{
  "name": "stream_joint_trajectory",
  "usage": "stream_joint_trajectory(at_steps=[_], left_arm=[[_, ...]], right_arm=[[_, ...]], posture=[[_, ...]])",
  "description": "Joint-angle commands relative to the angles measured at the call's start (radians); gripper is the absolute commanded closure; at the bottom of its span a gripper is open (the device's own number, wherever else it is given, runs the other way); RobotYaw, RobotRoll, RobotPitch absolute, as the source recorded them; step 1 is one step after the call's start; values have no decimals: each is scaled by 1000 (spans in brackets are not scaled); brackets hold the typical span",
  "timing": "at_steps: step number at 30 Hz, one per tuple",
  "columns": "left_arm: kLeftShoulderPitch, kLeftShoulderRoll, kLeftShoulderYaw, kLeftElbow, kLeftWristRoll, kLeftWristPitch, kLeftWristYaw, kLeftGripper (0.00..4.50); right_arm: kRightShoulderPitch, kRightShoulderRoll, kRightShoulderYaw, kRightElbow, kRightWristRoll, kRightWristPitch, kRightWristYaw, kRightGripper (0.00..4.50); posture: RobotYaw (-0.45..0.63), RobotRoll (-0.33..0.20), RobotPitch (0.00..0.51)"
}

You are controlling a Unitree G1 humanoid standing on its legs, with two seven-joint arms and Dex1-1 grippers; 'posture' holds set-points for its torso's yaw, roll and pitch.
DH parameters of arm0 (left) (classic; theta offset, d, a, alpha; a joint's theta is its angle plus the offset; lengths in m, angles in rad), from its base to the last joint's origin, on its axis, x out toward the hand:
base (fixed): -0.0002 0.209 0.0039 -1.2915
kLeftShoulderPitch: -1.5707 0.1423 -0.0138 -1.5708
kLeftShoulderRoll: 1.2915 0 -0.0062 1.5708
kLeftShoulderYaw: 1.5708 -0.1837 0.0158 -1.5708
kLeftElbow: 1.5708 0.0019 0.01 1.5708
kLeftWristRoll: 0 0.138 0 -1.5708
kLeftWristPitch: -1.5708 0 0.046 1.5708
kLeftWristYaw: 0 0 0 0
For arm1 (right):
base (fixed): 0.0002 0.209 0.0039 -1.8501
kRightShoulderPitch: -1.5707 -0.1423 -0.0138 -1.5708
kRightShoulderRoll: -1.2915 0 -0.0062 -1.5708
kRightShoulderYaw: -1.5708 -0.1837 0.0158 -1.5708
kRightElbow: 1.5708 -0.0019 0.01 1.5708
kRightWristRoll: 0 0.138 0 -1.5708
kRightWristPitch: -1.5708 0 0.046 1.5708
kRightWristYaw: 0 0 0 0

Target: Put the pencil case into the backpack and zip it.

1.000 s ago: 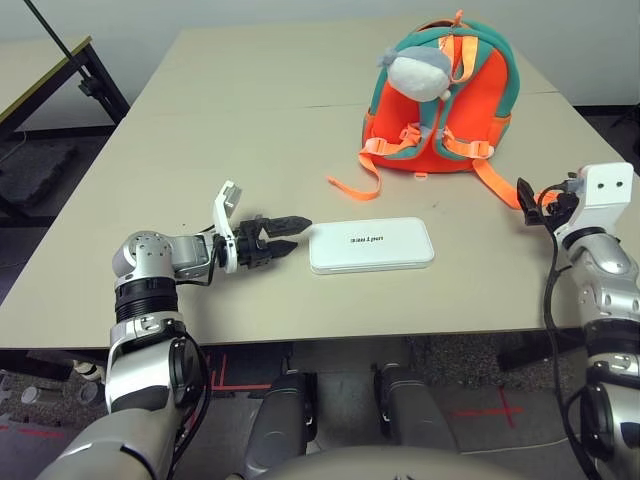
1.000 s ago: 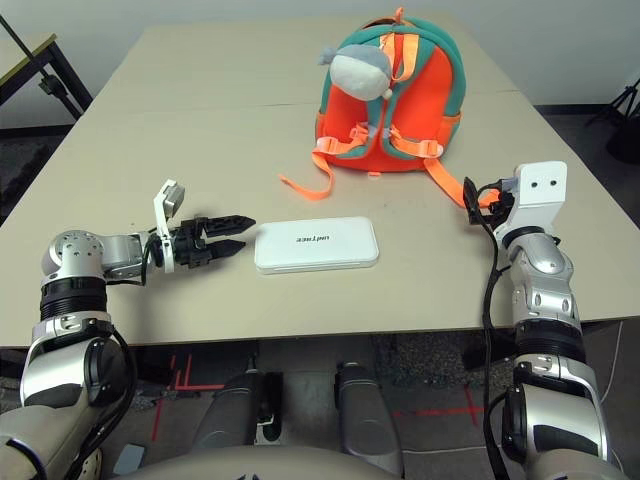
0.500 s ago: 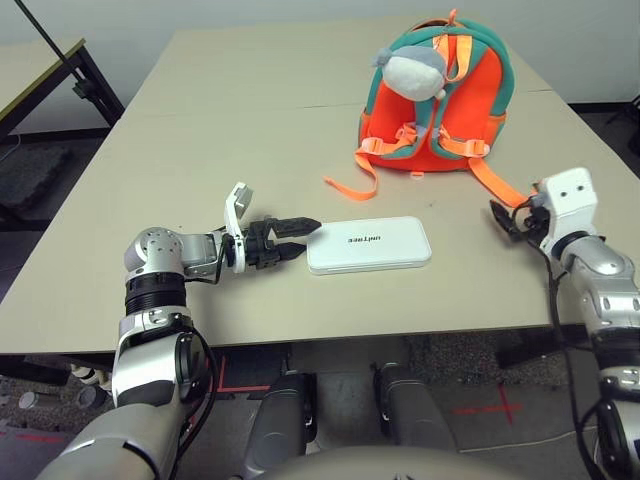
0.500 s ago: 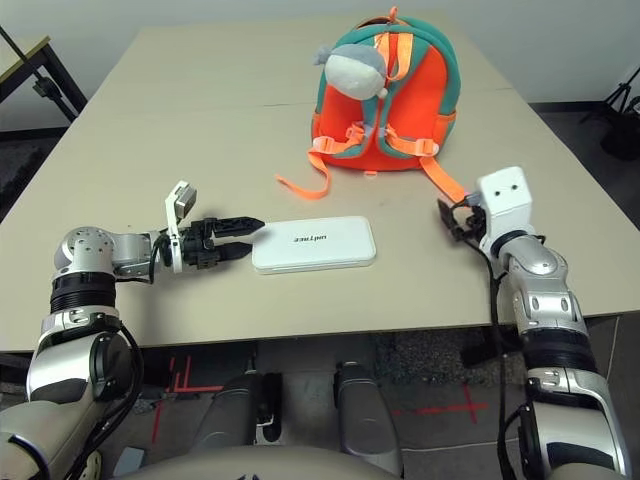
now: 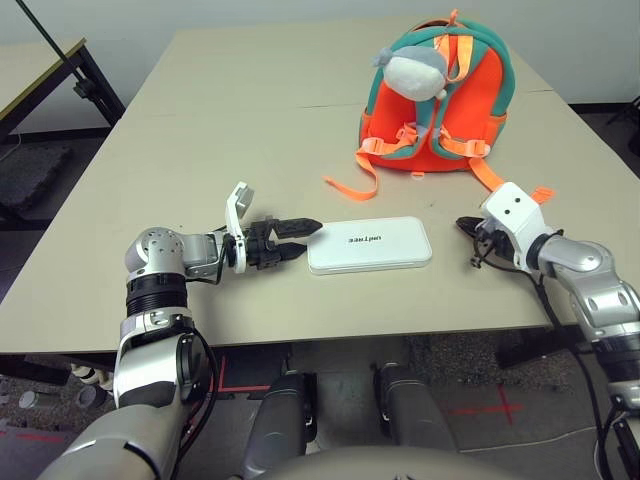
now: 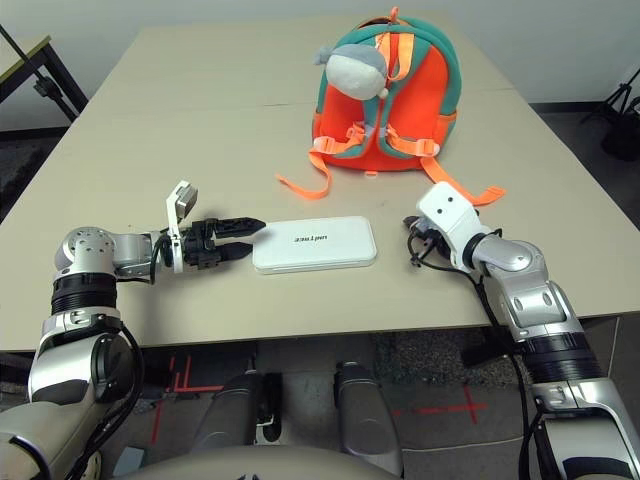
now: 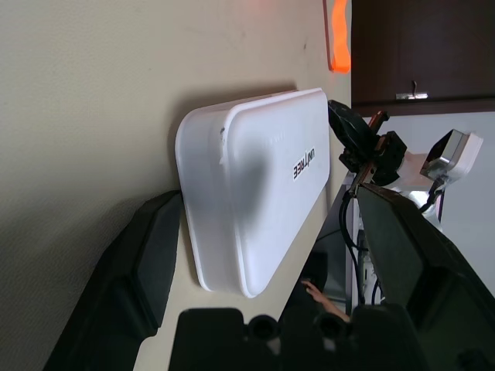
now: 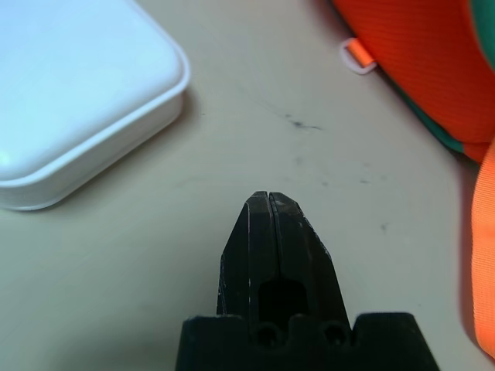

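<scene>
The white pencil case (image 5: 370, 245) lies flat on the table near its front edge, lettering up. My left gripper (image 5: 308, 238) is open at the case's left end, with that end just between its fingertips (image 7: 155, 232). My right gripper (image 5: 463, 225) is shut and empty, low over the table a short gap to the right of the case (image 8: 77, 93). The orange backpack (image 5: 435, 110) with teal trim stands upright behind the case, its straps facing me. I cannot see its zip.
A grey plush toy (image 5: 418, 70) hangs at the backpack's top. Loose orange straps (image 5: 350, 180) trail on the table between backpack and case, one close behind my right wrist. Another table (image 5: 60, 70) stands at far left.
My right arm has swung in from the table's right edge toward the case, and its gripper has shut. My left gripper edged slightly closer to the case's left end.
</scene>
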Motion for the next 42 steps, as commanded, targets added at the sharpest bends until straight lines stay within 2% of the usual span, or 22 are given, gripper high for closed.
stream_joint_trajectory(at_steps=[1, 16, 24, 42], left_arm=[[16, -7, -13, 0, 23, 16, 7, 0], [17, -25, -16, -9, 28, 24, 9, 0], [22, -32, -15, -16, 31, 33, 10, 0], [75, -63, -56, -105, 25, 59, -9, 0]], right_arm=[[6, -5, 43, -60, 0, 46, 48, 4489], [-19, 40, 108, -110, -5, 95, 95, 4489], [-41, 87, 108, -161, 14, 144, 95, 4489], [-59, 129, 118, -177, 2, 172, 76, 4489]], posture=[[-220, 0, 110], [-218, 0, 111], [-219, 0, 111], [-218, 0, 113]])
